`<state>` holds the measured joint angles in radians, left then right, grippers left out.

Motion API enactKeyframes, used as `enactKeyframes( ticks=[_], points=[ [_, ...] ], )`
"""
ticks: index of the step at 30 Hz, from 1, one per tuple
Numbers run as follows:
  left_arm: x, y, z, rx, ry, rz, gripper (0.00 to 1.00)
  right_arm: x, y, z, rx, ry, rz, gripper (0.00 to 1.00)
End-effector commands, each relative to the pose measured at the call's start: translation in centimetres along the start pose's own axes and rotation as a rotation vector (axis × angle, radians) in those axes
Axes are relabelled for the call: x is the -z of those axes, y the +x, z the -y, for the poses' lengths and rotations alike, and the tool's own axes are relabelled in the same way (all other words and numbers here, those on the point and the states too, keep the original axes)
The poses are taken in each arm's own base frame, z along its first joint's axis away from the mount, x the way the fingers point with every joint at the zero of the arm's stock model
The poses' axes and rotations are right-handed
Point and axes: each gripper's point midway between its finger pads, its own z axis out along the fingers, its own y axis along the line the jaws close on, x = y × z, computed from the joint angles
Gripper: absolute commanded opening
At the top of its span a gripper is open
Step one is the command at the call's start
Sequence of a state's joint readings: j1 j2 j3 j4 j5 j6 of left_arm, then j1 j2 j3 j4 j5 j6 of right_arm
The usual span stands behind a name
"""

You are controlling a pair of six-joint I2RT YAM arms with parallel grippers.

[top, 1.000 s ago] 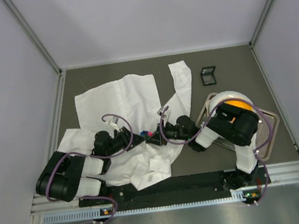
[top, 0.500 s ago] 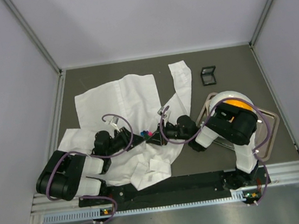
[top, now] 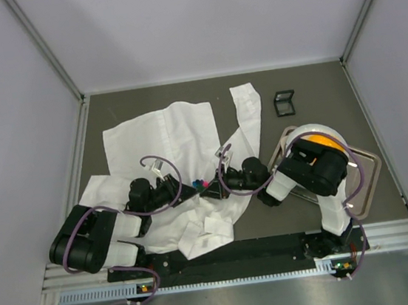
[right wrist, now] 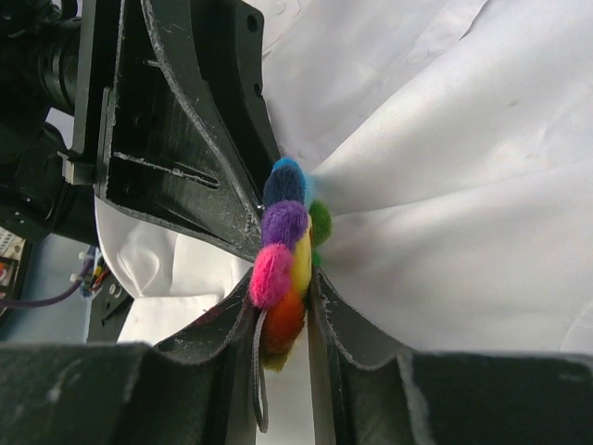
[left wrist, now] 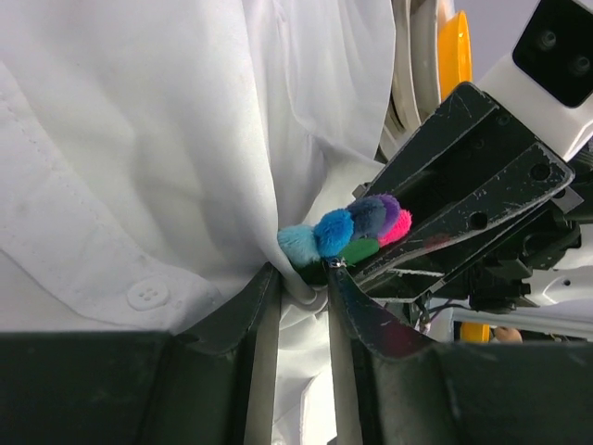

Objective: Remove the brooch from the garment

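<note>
Overhead, the garment (top: 165,138) lies spread and creased across the dark table (top: 315,83). Both arms reach in low from the near edge and meet over its lower middle. The brooch (top: 203,184) shows as a tiny speck of colour between the left fingers (top: 186,189) and the right fingers (top: 214,188), too small here to judge either grip. A small black box (top: 284,102) sits toward the far right of the table, apart from the cloth, and a metal tray (top: 369,177) lies under the right arm.

From the left wrist, the left fingers (left wrist: 264,301) stand close together, nipped on a bunched fold of the garment (left wrist: 139,139) just under the brooch (left wrist: 345,232). Creases fan out from the pinch. A white button (left wrist: 148,295) sits on the cloth to the left. The right fingers (left wrist: 463,199) come in from the right, against the coloured petals.

From the right wrist, the right fingers (right wrist: 326,311) are drawn in narrow on the brooch (right wrist: 283,246), which is seen edge-on between the two tips. The garment (right wrist: 445,185) gathers to a point behind it. The left fingers (right wrist: 176,130) sit just beside it at upper left.
</note>
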<state>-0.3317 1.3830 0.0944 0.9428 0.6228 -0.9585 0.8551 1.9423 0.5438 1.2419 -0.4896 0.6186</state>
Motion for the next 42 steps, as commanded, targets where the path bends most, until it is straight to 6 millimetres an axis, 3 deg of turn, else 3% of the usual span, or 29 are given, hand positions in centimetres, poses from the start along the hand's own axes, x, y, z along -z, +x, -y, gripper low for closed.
enactKeyframes(
  ticks=[1,8,16,27,32,35,39,41,42],
  points=[
    [-0.1,-1.8,3.2,-0.115,0.121,0.053,0.00,0.0,-1.4,-7.7,0.103,-0.369,0.032,0.00],
    [0.6,-1.3,4.0,-0.163,0.145,0.038,0.00,0.9,-1.8,-8.5,0.098,-0.399,0.040,0.00],
    [1.6,-1.3,6.1,-0.238,0.225,0.050,0.00,1.1,-2.2,-9.1,0.096,-0.425,0.045,0.00],
    [1.6,-0.9,5.0,-0.184,0.156,0.030,0.00,1.5,-3.2,-7.7,0.090,-0.365,0.087,0.00],
    [1.8,-1.5,5.3,-0.196,0.130,0.042,0.34,1.6,-3.3,-6.0,0.043,-0.297,0.099,0.00],
    [2.1,-1.8,5.4,-0.208,0.108,0.059,0.45,1.2,-3.1,-4.5,0.008,-0.228,0.080,0.00],
    [2.5,-2.4,5.7,-0.246,0.071,0.073,0.51,0.9,-2.6,-2.7,-0.026,-0.116,0.048,0.00],
    [2.7,-2.4,4.4,-0.233,-0.002,0.073,0.51,0.8,-2.9,-1.5,-0.022,-0.043,0.056,0.00],
    [2.7,-2.6,4.0,-0.239,-0.030,0.081,0.51,1.0,-2.1,-0.5,-0.055,0.022,0.009,0.02]
  ],
)
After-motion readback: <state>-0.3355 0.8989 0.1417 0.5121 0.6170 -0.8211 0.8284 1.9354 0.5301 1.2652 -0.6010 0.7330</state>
